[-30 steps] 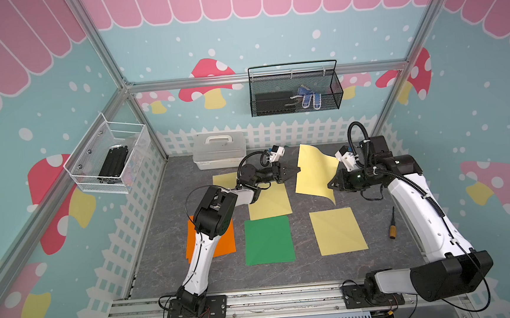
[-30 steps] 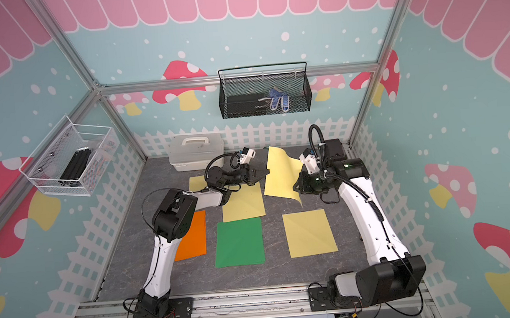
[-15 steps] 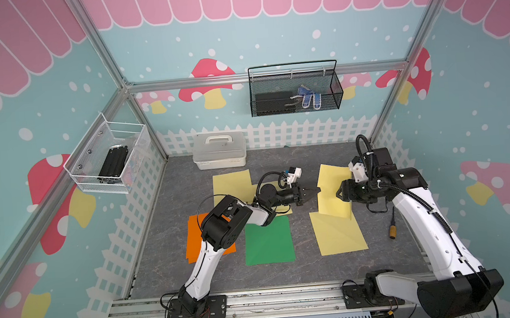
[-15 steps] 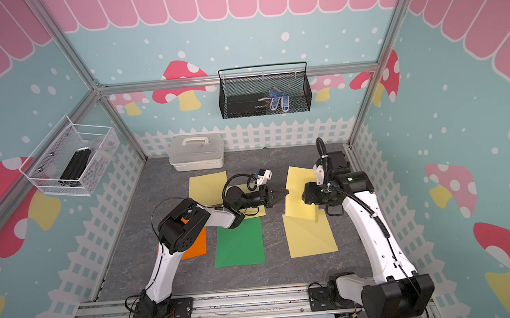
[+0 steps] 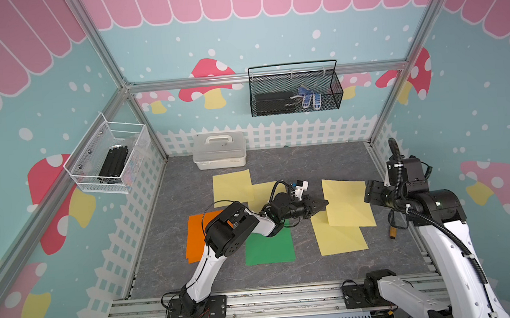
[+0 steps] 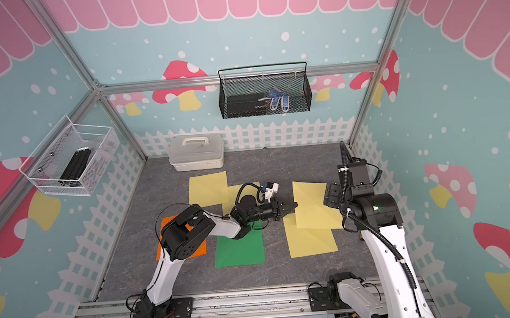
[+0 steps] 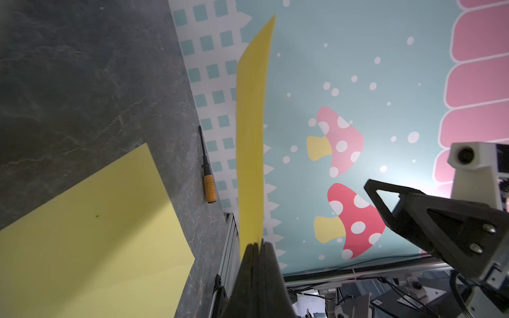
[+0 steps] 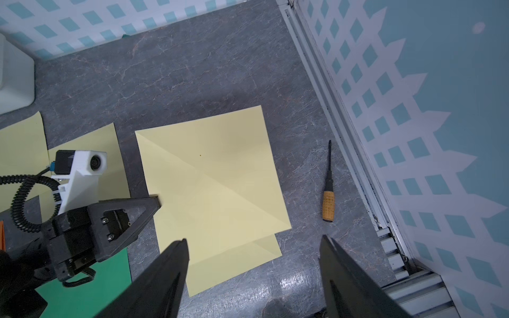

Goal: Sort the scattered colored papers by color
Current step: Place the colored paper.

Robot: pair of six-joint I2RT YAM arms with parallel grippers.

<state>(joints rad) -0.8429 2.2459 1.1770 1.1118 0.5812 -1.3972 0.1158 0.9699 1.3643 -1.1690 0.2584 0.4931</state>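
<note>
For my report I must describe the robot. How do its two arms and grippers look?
The left arm and right arm have white links with black joints. The left gripper and right gripper carry black, pointed, triangular fingers. A black ribbed cable runs along the right arm.

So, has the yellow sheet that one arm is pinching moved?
Yes. The held yellow sheet has moved away from the white box, toward the front and the screwdriver, now overlapping the front yellow sheet.

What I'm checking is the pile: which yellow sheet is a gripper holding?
The far-right sheet, overlapping the front sheet: only its edge is pinched in the left gripper.
</note>
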